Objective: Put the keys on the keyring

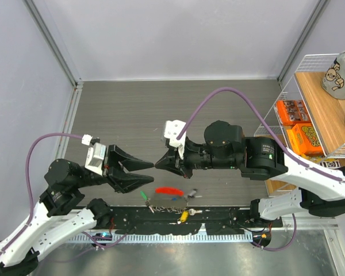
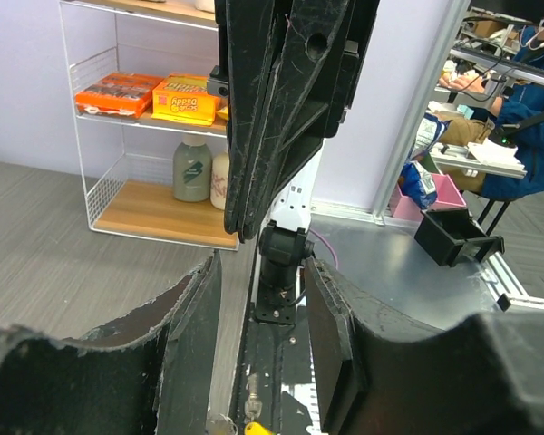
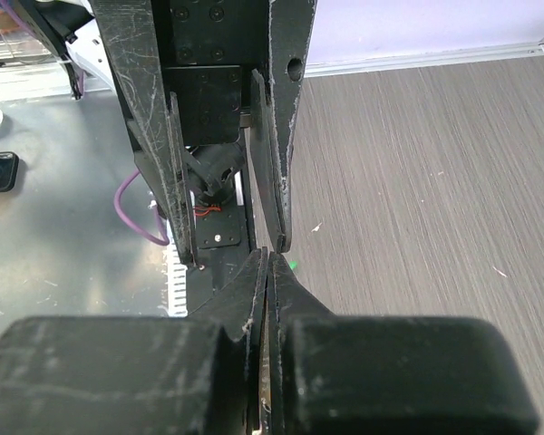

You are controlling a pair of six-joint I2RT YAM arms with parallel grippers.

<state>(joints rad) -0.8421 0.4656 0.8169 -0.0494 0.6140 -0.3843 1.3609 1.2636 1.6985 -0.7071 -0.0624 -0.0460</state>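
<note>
Grey wood-grain planking covers the desk, with pale walls around it. At the near edge, by the black base rail, the keys are scattered with red, blue, green and yellow tags. The keyring with its short chain lies among them, touched by neither tool. Just beyond and above them, the left tool is held with its jaws partly apart and nothing between them. It is met almost tip to tip by the right tool, whose jaws are pressed together. Nothing is seen pinched there, though something thin could be hidden. Further right, a wire shelf of snack boxes is seen.

The step in hand is judged to be a first pickup, with no key threaded yet. To be done well, the ring should be pinched near its chain so that its split is exposed. One key should be drawn clear of the pile and taken by its tag, so that its hole can be presented squarely.
</note>
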